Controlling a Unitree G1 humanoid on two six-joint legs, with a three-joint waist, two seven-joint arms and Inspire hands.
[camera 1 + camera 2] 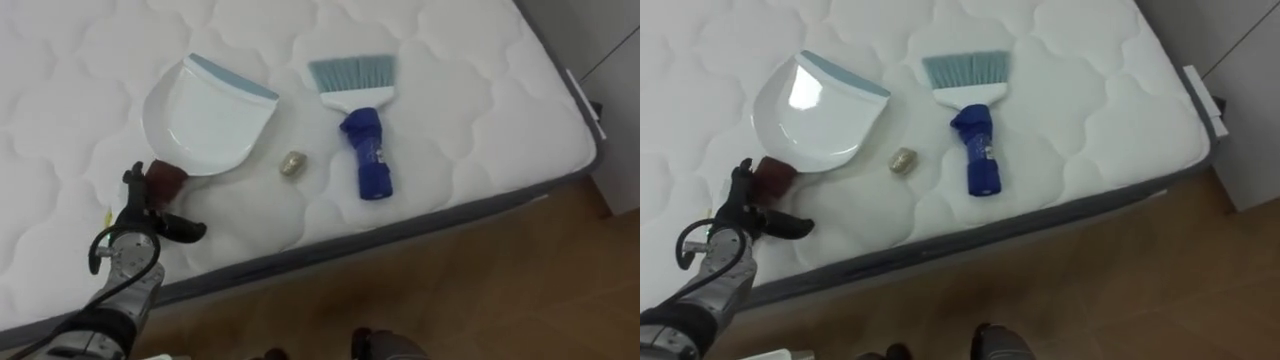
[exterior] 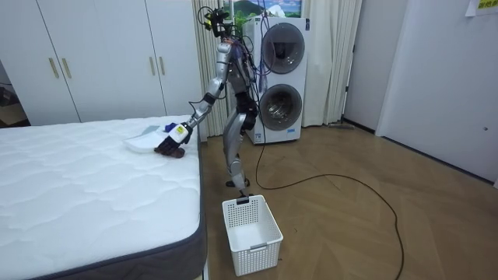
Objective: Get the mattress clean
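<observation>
Standing position: the robot is upright on the wooden floor [image 2: 350,218] at the bed's edge, near a corner, with its left arm stretched out over the mattress.
Bed: white quilted mattress [image 1: 470,110] with a grey border along its near side.
Dustpan: white dustpan [image 1: 205,115] with a pale blue lip, lying flat on the mattress, mouth pointing away from the robot and dark reddish handle [image 1: 167,178] toward it.
Left hand: left hand [image 1: 150,218] just beside the handle, on its left; fingers straight, thumb spread sideways, nothing gripped. Whether the fingertips touch the handle cannot be told.
Brush: hand brush [image 1: 362,130] with a blue grip and teal bristles, lying right of the dustpan and apart from it, bristles away from the robot.
Debris: small crumpled tan scrap [image 1: 291,163] on the mattress between dustpan and brush, touching neither.
Floor item: white slotted basket [image 2: 250,233] near the bed corner, by the robot's feet.
Background: two stacked front-loading machines [image 2: 282,78] behind the robot; white wardrobe doors [image 2: 101,54] beyond the bed.
</observation>
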